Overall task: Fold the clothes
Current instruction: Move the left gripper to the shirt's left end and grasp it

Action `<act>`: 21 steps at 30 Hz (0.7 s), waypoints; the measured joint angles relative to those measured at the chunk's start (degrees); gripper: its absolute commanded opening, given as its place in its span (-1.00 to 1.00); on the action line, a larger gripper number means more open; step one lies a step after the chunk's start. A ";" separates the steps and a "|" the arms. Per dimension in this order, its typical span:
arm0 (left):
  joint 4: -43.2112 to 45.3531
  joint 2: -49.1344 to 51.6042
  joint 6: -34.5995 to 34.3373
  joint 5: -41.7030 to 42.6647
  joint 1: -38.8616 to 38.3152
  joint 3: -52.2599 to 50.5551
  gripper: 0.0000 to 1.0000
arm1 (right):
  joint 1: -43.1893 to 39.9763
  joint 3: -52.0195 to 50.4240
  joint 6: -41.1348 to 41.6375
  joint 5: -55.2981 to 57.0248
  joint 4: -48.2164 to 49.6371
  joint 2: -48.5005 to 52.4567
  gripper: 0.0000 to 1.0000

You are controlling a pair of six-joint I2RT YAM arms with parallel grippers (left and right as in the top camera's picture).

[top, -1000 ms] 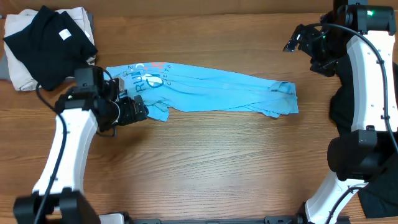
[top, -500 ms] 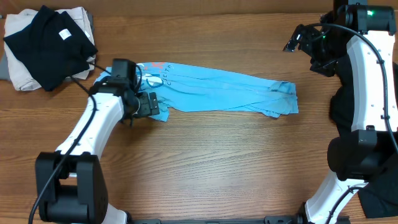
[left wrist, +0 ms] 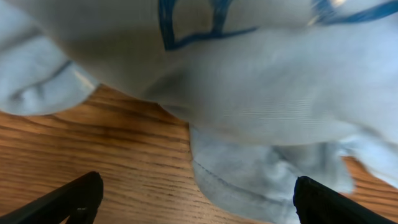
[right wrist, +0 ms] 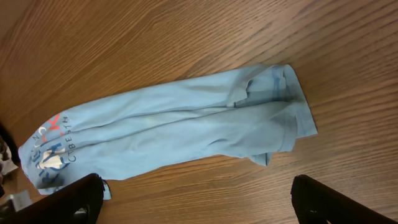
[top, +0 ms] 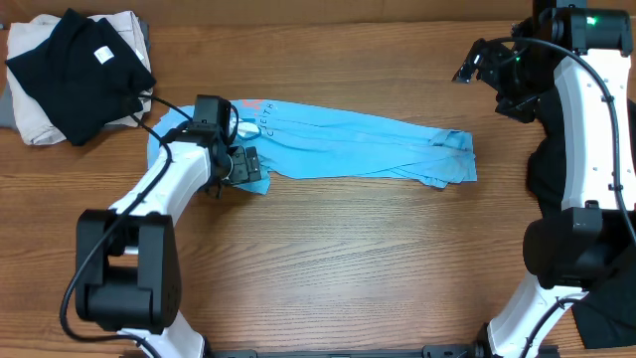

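Left gripper [top: 242,167]: jaws spread wide, pinching nothing. It sits at the 9 o'clock end of the T-shirt [top: 358,144], on the edge nearest the robot. In the left wrist view the two black fingers [left wrist: 74,198] stand far apart low in the frame, with a rumpled light blue fold of the shirt [left wrist: 261,180] lying on the wood between and ahead of them. The view is close and blurry, so it may be touching the cloth; can't confirm.

Right gripper [top: 475,62]: also spread wide and empty, up at about 1 o'clock of the table [top: 348,268], well apart from the shirt. Its wrist camera looks down on the whole shirt [right wrist: 174,134].

The shirt lies bunched into a long band across the table centre, running 9 to 3 o'clock. The dark lettering and small red mark are at the 9 o'clock end, a sleeve or hem at the 3 o'clock end.

Black garments [top: 79,70] lie piled on a beige cloth [top: 124,25] at the 10 o'clock corner.
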 measured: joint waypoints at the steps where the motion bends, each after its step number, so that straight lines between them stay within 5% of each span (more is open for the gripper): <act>1: 0.00 0.74 0.00 0.02 0.00 0.00 1.00 | 0.00 0.00 -0.04 0.00 0.00 0.00 1.00; 14: 0.07 2.45 0.02 -1.68 -0.02 0.02 0.32 | 0.00 0.00 0.00 -0.02 0.00 0.00 1.00; 21: 0.04 2.45 -0.04 -2.12 0.00 0.04 0.20 | 0.00 0.00 0.00 0.00 -0.04 0.00 1.00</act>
